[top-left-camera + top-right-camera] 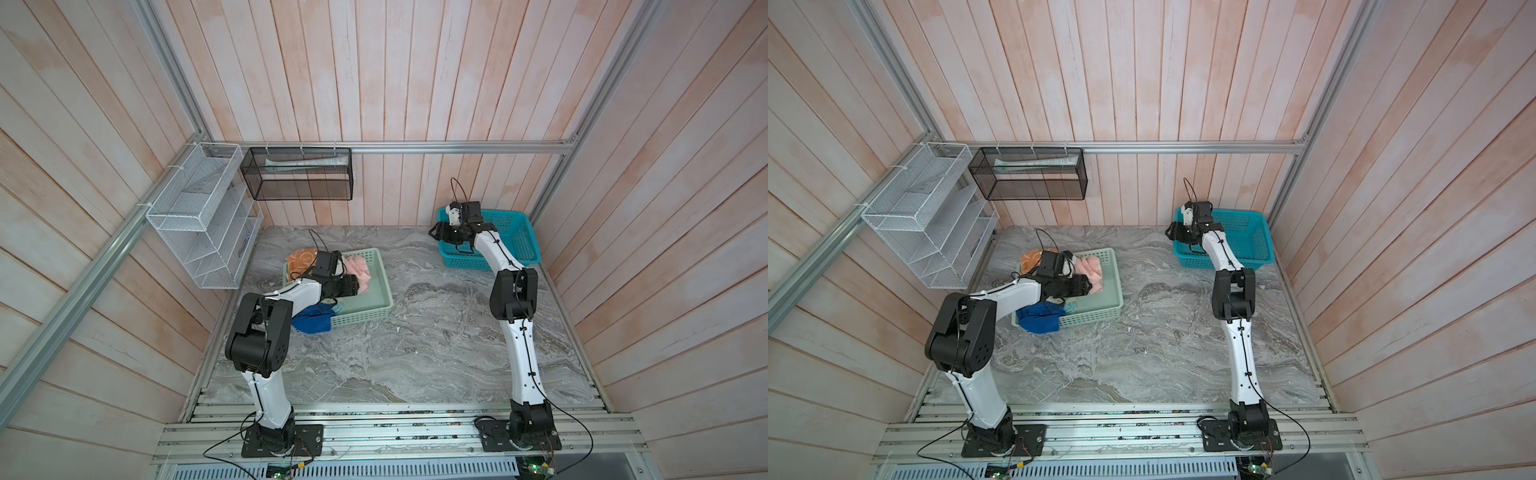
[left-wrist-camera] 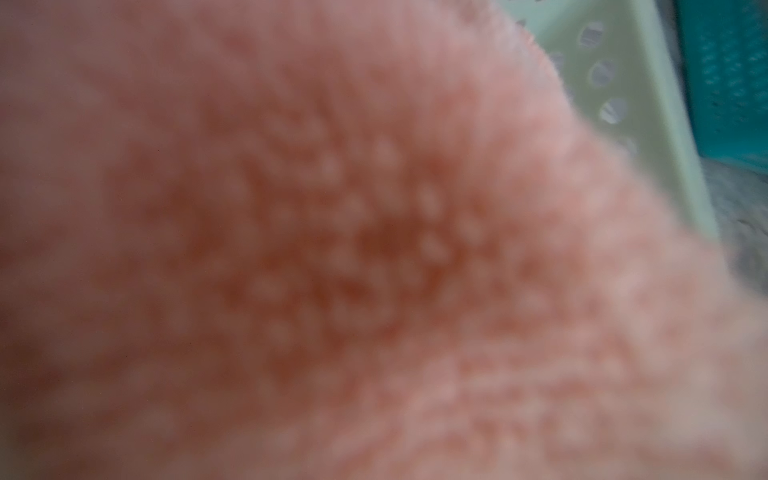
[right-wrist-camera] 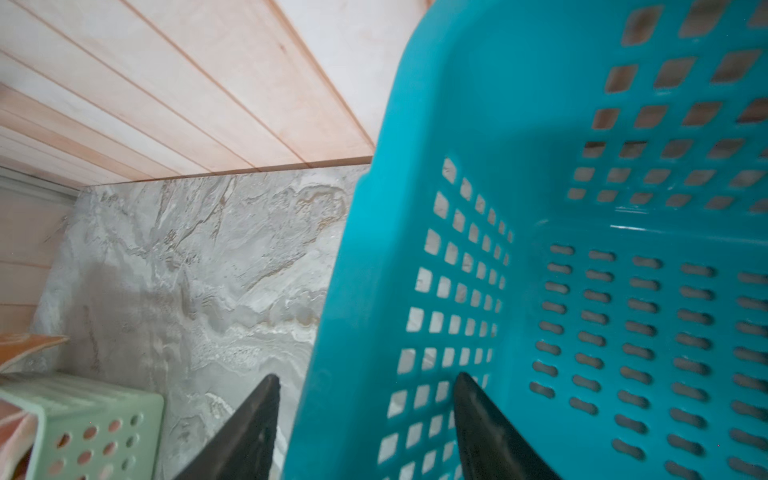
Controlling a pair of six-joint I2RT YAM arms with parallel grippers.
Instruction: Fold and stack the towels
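Observation:
A salmon-pink towel [image 1: 358, 270] [image 1: 1092, 271] lies crumpled in the mint-green basket [image 1: 374, 308] [image 1: 1102, 311]. It fills the left wrist view [image 2: 374, 249] as a blur. My left gripper [image 1: 347, 269] [image 1: 1074, 265] is down at this towel, its jaws hidden. An orange-and-cream towel [image 1: 300, 259] [image 1: 1031, 257] hangs over the basket's far corner. A royal blue towel [image 1: 311, 323] [image 1: 1040, 321] spills over its near corner. My right gripper [image 1: 451, 220] [image 1: 1187, 216] [image 3: 365, 376] is open and straddles the teal basket's [image 1: 519, 232] [image 1: 1254, 237] [image 3: 540, 124] left wall, one finger inside, one outside.
A white wire rack [image 1: 199, 216] and a black mesh basket [image 1: 297, 174] hang on the back-left walls. The grey marble tabletop [image 1: 415, 332] spreads between the two arms. Wooden plank walls close in three sides.

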